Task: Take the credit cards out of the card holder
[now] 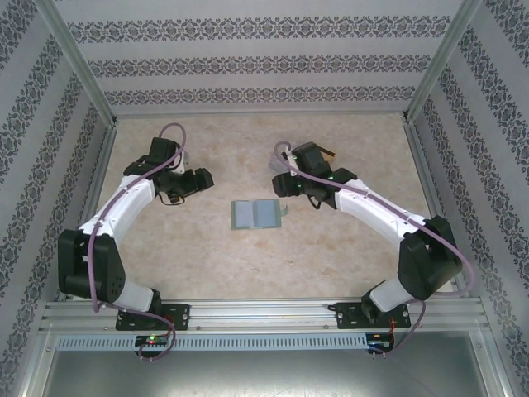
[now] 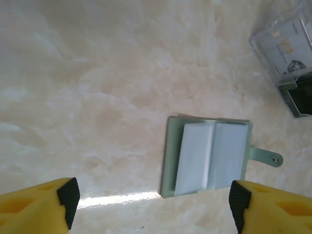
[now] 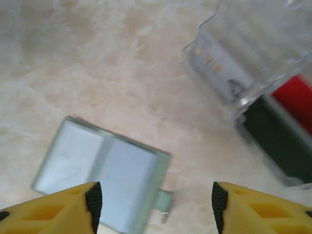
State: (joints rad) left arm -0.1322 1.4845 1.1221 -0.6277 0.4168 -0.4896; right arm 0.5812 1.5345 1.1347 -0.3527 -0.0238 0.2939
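Holder (image 1: 255, 214) lay open flat mid-worktop (image 1: 223, 265), bluish pockets up, tab on its right. Left tool (image 2: 153, 204) released, empty, hanging left of holder. Right tool (image 3: 156, 204) released, empty, hanging right of holder. Clear tray (image 3: 253, 53) on holder's tab side, apart. Red card (image 3: 297, 95) beyond tray, well clear of holder.

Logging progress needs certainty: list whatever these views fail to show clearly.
- card holder: whether cards sit in its pockets; too small in the top view, blurred in the right wrist view.
- clear tray: cut off by the left wrist view's top right corner.
- red card: blurred, cut off by the right wrist view's edge.
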